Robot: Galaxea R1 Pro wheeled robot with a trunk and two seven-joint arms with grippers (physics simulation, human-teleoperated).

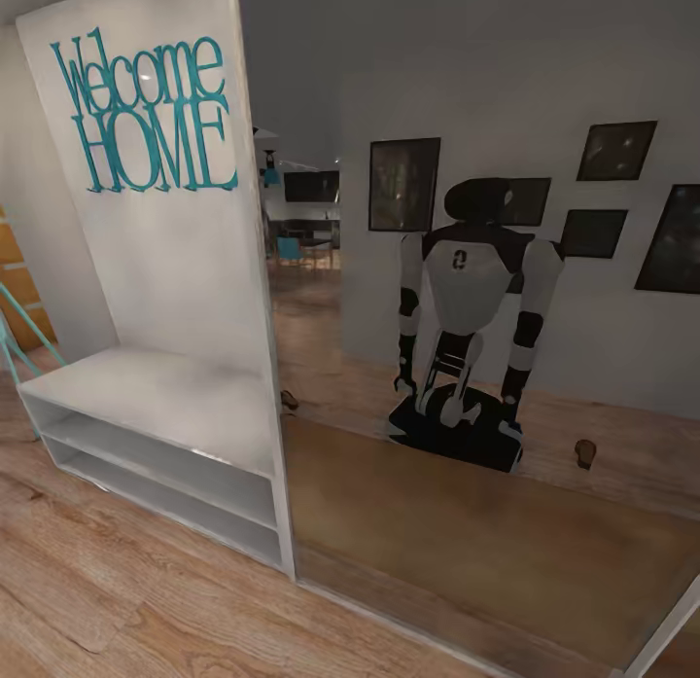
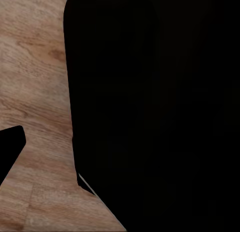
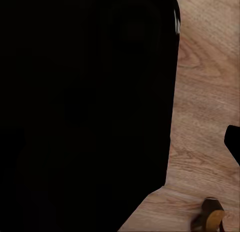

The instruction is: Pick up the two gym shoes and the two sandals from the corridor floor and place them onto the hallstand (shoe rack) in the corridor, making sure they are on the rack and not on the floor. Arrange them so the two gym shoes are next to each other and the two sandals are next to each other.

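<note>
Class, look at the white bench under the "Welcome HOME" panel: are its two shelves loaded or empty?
Empty, as far as visible. Both open shelves of the white bench show only bare white boards, and its top is bare as well.

The corridor floor (image 1: 117, 600) is light brown wood with a plank grain pattern. The bench (image 1: 146, 406) is white, and its tall panel (image 1: 165, 250) is white with teal letters "Welcome HOME" (image 1: 146, 114). The mirror (image 1: 486, 367) shows a white and black robot (image 1: 467, 308) and dark framed pictures (image 1: 403, 184) on a grey wall. A brown, tan-edged object (image 3: 212, 217) lies on the floor.
</note>
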